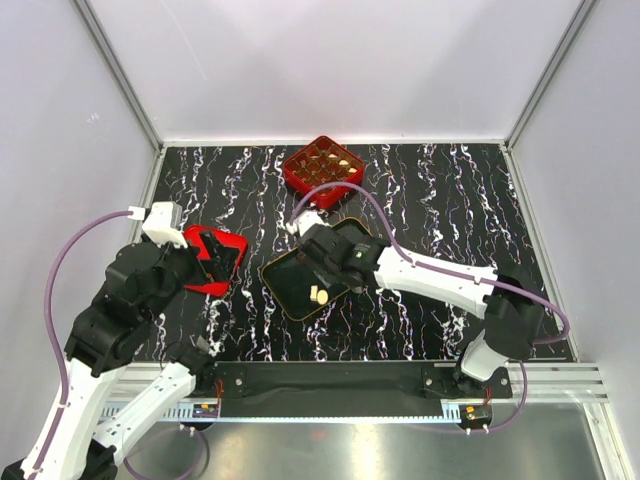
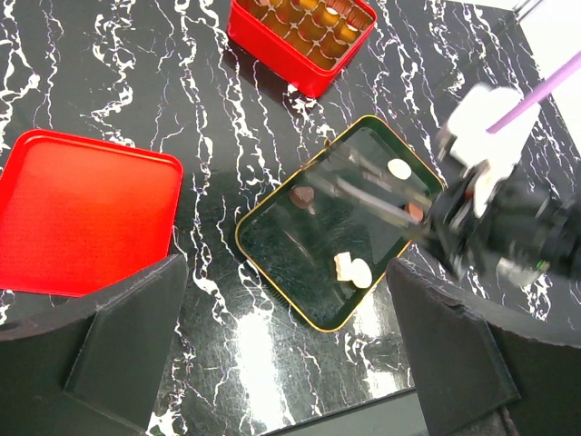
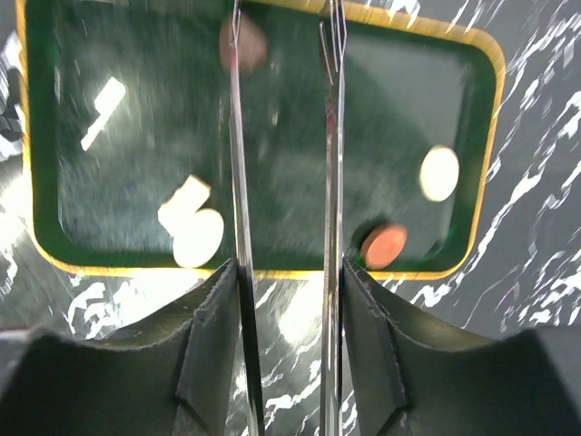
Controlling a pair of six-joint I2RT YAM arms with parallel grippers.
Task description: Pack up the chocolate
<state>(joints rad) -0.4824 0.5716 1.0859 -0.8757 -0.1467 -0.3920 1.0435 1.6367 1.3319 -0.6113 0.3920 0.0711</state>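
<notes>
Several pieces of chocolate lie in the black gold-rimmed tray (image 2: 257, 266): a cream oval (image 2: 398, 168), a brown piece (image 2: 302, 194), another brown one (image 2: 415, 211) and a touching cream pair (image 2: 354, 270). My right gripper (image 3: 283, 309) is shut on metal tongs (image 3: 238, 182), whose two blades reach over the tray, spread apart with nothing between them. One blade tip ends beside a brown piece (image 3: 243, 44). My left gripper (image 2: 290, 363) is open and empty, high above the table to the left of the tray.
A red gridded box (image 1: 322, 168) holding brown pieces stands behind the tray. A flat red lid (image 2: 82, 213) lies left of the tray, partly under my left gripper (image 1: 215, 255) in the top view. Pale walls enclose the marbled table.
</notes>
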